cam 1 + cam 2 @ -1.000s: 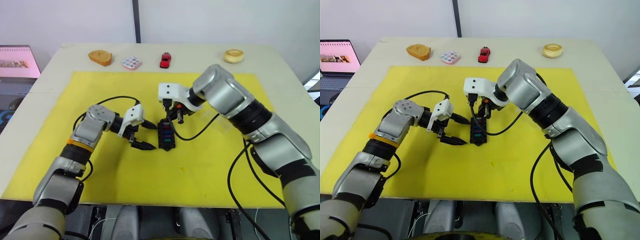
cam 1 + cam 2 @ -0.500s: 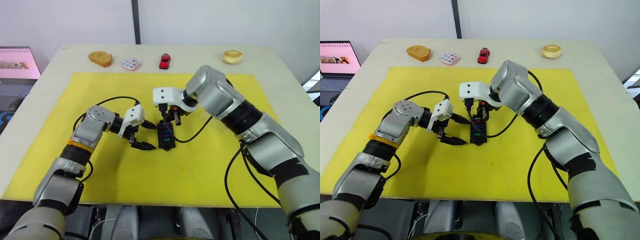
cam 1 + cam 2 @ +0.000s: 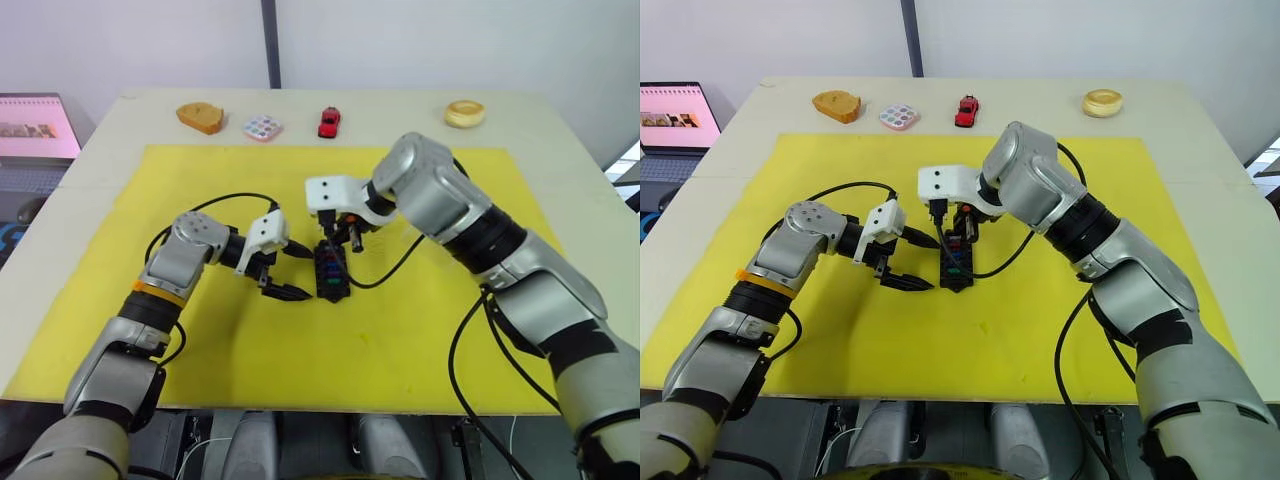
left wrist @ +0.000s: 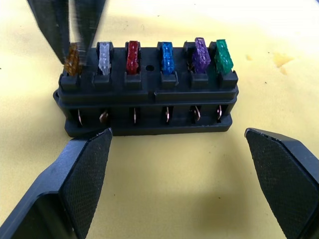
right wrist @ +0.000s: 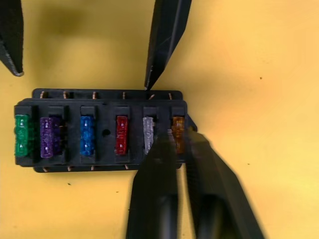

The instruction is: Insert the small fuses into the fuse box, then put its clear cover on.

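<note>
While the fuse box [image 3: 331, 271] sits near the middle of the yellow mat [image 3: 420, 330], all six small fuses [image 5: 86, 134] stand in its slots. The left gripper [image 3: 287, 270] waits spread wide beside it, one finger touching its edge. The right gripper [image 5: 175, 142] holds its fingers slightly open at the amber fuse [image 5: 178, 135] at the row's end.
</note>
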You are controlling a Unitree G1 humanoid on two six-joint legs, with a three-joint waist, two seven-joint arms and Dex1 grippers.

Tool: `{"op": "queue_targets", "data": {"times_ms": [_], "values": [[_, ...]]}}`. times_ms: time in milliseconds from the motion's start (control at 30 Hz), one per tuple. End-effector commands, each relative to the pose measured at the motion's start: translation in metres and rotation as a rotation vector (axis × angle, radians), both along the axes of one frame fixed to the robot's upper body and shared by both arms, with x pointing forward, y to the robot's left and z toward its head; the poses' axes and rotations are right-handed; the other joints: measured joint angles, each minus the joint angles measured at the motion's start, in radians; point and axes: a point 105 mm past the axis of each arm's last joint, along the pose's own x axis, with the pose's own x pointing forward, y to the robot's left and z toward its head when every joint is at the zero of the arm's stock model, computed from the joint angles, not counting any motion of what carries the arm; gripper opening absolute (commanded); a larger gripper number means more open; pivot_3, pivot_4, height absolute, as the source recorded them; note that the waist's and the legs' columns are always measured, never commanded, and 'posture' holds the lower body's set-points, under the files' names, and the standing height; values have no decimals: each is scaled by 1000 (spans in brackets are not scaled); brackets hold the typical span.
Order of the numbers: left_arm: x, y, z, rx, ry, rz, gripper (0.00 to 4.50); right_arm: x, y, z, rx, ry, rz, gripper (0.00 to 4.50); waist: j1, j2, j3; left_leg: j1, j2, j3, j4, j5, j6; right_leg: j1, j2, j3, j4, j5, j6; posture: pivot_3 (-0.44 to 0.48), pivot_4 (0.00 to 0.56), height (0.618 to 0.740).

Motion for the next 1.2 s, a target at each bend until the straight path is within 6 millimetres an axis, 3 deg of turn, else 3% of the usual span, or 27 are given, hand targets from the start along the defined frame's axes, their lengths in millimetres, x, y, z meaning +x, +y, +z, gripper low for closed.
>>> {"op": "queue_targets", "data": {"times_ms": [33, 267, 533, 567, 667, 900, 1200], "values": [[0, 4, 9, -11, -32, -6, 4500, -7, 3, 8, 45, 18, 5, 1278, 0, 0, 0, 0, 0, 0, 0, 0, 0, 0, 0, 0, 0, 0, 0, 0, 150, 740], [2, 17, 15, -16, -42, 39, 4500, -12, -5, 34, 130, -16, -33, 1278, 0, 0, 0, 0, 0, 0, 0, 0, 0, 0, 0, 0, 0, 0, 0, 0, 150, 740], [2, 19, 21, -37, -51, 63, 4500, -19, -12, 54, 264, -6, -90, 1278, -1, 0, 0, 0, 0, 0, 0, 0, 0, 0, 0, 0, 0, 0, 0, 0, 150, 740], [1, 18, 20, -37, -52, 61, 4500, -20, -10, 55, 309, 2, -98, 1030, -1, 0, 0, 0, 0, 0, 0, 0, 0, 0, 0, 0, 0, 0, 0, 0, 150, 740], [0, 15, 20, -47, -53, 62, 4500, -25, -7, 49, 389, 31, -107, 43, 0, 0, 0, 0, 0, 0, 0, 0, 0, 0, 0, 0, 0, 0, 0, 0, 150, 740], [-1, 11, 22, -64, -54, 70, 4500, -28, -3, 29, 490, 54, -115, 43, -1, 0, 0, 0, 0, 0, 0, 0, 0, 0, 0, 0, 0, 0, 0, 0, 150, 740], [-1, 9, 20, -58, -56, 66, 4500, -19, -10, 6, 482, 55, -174, 43, 0, 0, 0, 0, 0, 0, 0, 0, 0, 0, 0, 0, 0, 0, 0, 0, 150, 740]]}}
